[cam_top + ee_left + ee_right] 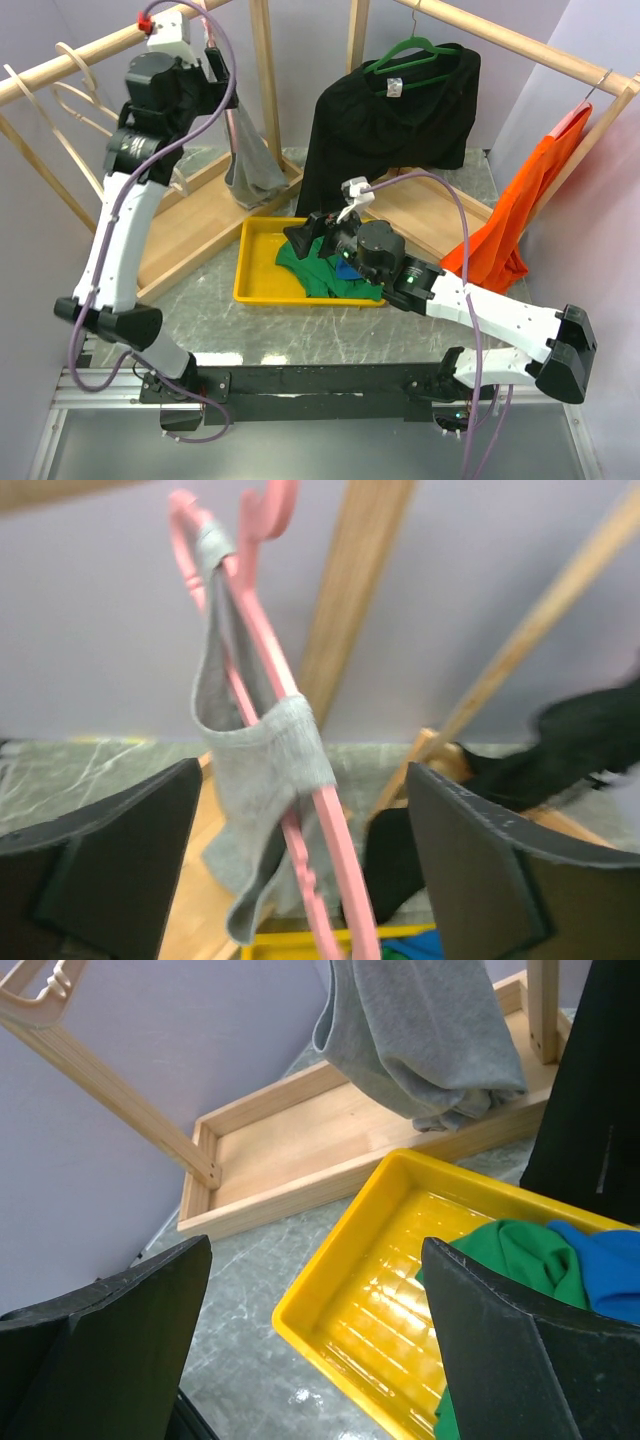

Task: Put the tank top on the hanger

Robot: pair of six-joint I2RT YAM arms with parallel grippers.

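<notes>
The light-grey tank top (252, 165) hangs from the left wooden rack, its hem down at the rack's base. In the left wrist view its strap (268, 748) is looped over the pink hanger (262, 630), whose hook points up. My left gripper (215, 62) is raised at the rail and open. The hanger's arm and the strap lie between its wide-apart fingers (120, 850) without touching them. My right gripper (310, 236) is open and empty, high over the yellow tray (340, 1290). The tank top's lower part also shows in the right wrist view (420, 1030).
The yellow tray (262, 262) holds a green garment (322, 272) and blue fabric (600, 1260). A black garment on a green hanger (395, 115) and an orange tank top (520, 200) hang on the right rack. Cream hangers (70, 92) hang at the far left. The wooden rack base (300, 1150) lies behind the tray.
</notes>
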